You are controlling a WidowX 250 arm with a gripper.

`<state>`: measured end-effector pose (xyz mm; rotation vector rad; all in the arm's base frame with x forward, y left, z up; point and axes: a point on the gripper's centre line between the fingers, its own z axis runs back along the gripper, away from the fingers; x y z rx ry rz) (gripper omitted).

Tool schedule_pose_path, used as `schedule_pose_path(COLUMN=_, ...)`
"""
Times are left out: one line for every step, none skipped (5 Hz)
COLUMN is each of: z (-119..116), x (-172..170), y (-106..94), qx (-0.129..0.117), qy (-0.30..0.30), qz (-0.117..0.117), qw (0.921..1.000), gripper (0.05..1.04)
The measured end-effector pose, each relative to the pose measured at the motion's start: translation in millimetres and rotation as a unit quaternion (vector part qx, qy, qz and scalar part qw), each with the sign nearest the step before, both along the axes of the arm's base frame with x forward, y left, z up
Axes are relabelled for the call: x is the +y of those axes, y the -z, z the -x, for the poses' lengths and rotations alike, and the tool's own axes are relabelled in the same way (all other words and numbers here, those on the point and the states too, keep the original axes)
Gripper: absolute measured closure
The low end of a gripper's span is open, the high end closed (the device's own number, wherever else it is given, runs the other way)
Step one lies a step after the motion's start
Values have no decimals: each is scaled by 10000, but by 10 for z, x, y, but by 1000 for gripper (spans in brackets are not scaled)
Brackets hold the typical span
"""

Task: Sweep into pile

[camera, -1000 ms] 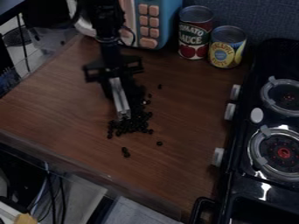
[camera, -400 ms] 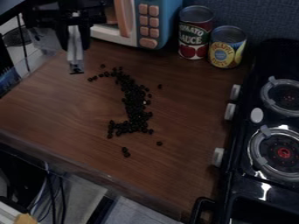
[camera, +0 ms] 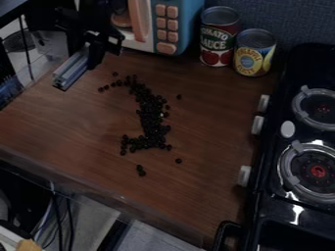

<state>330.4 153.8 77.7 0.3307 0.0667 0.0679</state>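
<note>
Bench (camera: 196,196): brown top, lengthwise wood grain, a rounded front edge. On it we list one lot of small dark pieces (camera: 150,120), bead-like and rounded, lying mid-bench in a crooked band: a thin tail toward the back left, a dense middle, a hooked clump at the near end. Strays: two or three just in front, one to the right of that clump, one beside the upper right side.

Item: silvery bar (camera: 72,67), long, straight-sided, smooth, tilted down over the left part of the bench, apart from the pieces. Item: black gripper (camera: 95,49), at the upper left, clamped on the bar's upper end.

Behind, we record two upright cans, side by side. The red can (camera: 218,39) bears pale capitals above pictured red tomatoes; the yellow can (camera: 255,53) bears a blue round panel with lettering. Both have ridged metal rims. Left of them we enter a toy microwave (camera: 177,24), blue-sided, with rounded pink buttons and a pink handle.

Bounding the bench at the right: a glossy black stove (camera: 294,196), two ringed burners, pale knobs. At the back, a blue-grey woven-looking panel (camera: 288,19).
</note>
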Motion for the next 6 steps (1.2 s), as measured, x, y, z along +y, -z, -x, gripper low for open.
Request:
schedule_pose_path(z=-76, x=-24, y=54, qx=91, qy=1356, qz=282, qw=9903, gripper=698)
schedule_pose_path(z=-261, x=116, y=-18, qx=450, qy=2535, qz=124, qw=9662, gripper=698)
schedule_pose_path(z=-531, x=336, y=-92, qx=536, qy=3138, qz=364, qw=9473, gripper=698)
schedule_pose_path(z=-684, x=524, y=-55, qx=571, qy=3547, qz=414, qw=9323, gripper=698)
schedule_pose_path(z=-727, x=525, y=114, qx=718, qy=3843, qz=542, qw=9188, gripper=698)
schedule_pose_path(z=-658, x=458, y=279, qx=950, qy=4181, qz=661, qw=9010, gripper=698)
